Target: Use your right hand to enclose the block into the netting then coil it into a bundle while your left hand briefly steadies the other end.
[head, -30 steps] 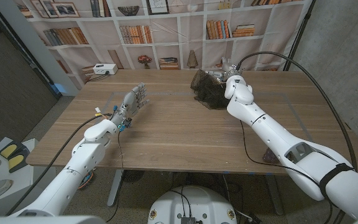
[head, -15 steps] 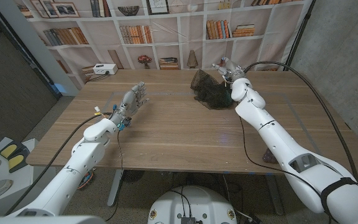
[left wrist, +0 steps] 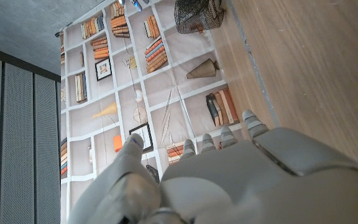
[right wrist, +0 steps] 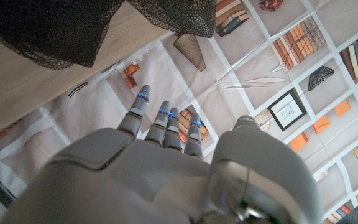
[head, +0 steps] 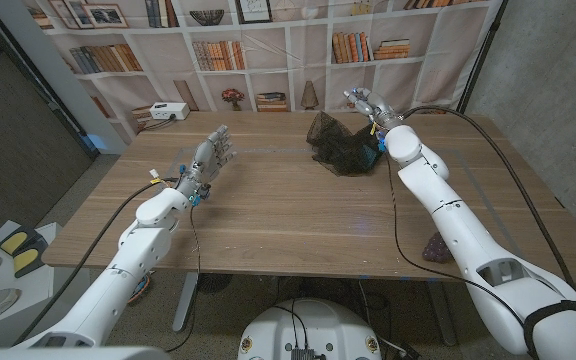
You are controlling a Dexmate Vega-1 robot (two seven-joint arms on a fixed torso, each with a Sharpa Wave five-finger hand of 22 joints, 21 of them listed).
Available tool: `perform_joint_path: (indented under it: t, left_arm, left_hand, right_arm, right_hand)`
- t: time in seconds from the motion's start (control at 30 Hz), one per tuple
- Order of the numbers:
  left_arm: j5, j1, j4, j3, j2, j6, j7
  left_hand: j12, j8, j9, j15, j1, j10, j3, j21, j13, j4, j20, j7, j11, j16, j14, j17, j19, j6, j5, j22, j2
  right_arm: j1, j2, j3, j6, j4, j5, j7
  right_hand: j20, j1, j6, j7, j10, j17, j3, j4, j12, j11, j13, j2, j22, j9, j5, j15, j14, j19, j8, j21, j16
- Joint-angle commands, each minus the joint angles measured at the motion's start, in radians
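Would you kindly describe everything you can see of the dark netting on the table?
The netting is a dark, fine-meshed, soft-looking fabric, crumpled into a loose heap rather than coiled. It lies on the wooden table near its far edge, in front of the bookshelf backdrop. The right hand is raised just beside it, holding nothing; whether they touch is unclear.

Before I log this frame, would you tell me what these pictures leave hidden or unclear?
- The block: the dark netting is see-through but heaped in the head view, so a block inside cannot be confirmed.
- The netting in the right wrist view: cut off by the picture's edge.
- The right hand's palm side: hidden behind its own back.
- The left hand's palm side: hidden behind its back; it appears to hold nothing.
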Motion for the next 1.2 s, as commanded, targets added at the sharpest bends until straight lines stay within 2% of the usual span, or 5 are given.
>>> perform_joint_path:
  t: [0.03,0.2,0.53,1.0,1.2]
  left_arm:
    - [0.096,0.031,-0.045,-0.022,-0.048,-0.071,0.206]
    - [0.137,0.036,-0.062,-0.021,-0.037,-0.078,0.243]
    - [0.114,0.007,-0.036,-0.02,-0.028,-0.09,0.202]
    - [0.066,-0.062,0.089,-0.013,-0.028,-0.116,0.099]
    - [0.043,-0.085,0.127,-0.012,-0.03,-0.093,0.069]
  left_hand:
    - [0.016,0.014,0.003,0.002,0.011,0.032,0.012,0.009,0.006,0.0,0.002,0.01,0.004,0.008,0.021,0.005,0.014,0.038,0.0,0.004,0.018]
    - [0.02,0.016,0.003,0.003,0.017,0.049,0.019,0.008,0.007,-0.002,0.002,0.011,0.006,0.007,0.028,0.005,0.013,0.057,-0.002,0.003,0.024]
    - [0.021,0.014,0.004,0.001,0.022,0.059,0.023,0.008,0.008,-0.005,0.0,0.009,0.008,0.006,0.034,0.005,0.014,0.065,-0.004,0.003,0.028]
    - [0.018,0.008,0.004,-0.002,0.026,0.063,0.027,0.008,0.009,-0.006,-0.001,0.01,0.013,0.002,0.034,0.005,0.015,0.069,-0.007,0.003,0.029]
    - [0.014,0.003,0.004,-0.004,0.026,0.057,0.028,0.007,0.009,-0.005,-0.002,0.012,0.018,-0.001,0.03,0.005,0.012,0.065,-0.008,0.004,0.03]
  right_arm:
    - [-0.061,0.02,0.138,0.118,0.013,0.277,0.12]
    - [-0.1,0.044,0.189,0.14,0.011,0.354,0.12]
    - [-0.166,0.085,0.263,0.149,-0.023,0.443,0.1]
    - [-0.287,0.134,0.298,0.054,-0.212,0.385,-0.023]
    - [-0.288,0.159,0.283,0.077,-0.224,0.362,-0.03]
  right_hand:
    - [-0.011,0.008,0.024,0.007,0.029,-0.002,0.011,0.002,0.008,0.016,0.002,0.002,0.003,0.0,-0.004,0.005,0.014,0.007,0.005,0.008,0.003]
    - [-0.023,0.003,0.048,0.014,0.046,-0.008,0.015,0.003,0.01,0.022,0.001,0.001,0.002,0.0,-0.009,0.013,0.027,0.017,0.008,0.01,0.004]
    - [-0.021,-0.012,0.086,0.026,0.086,-0.019,0.017,0.008,0.018,0.03,-0.002,-0.006,0.001,-0.001,-0.021,0.022,0.05,0.02,0.01,0.008,0.008]
    - [-0.013,-0.028,0.098,0.032,0.106,-0.025,0.014,0.015,0.02,0.041,-0.003,-0.009,0.001,-0.001,-0.028,0.028,0.056,0.016,0.006,0.004,0.007]
    - [0.009,-0.035,0.092,0.03,0.1,-0.03,0.015,0.017,0.014,0.039,-0.004,-0.009,0.002,-0.001,-0.032,0.027,0.053,0.005,-0.003,-0.002,0.003]
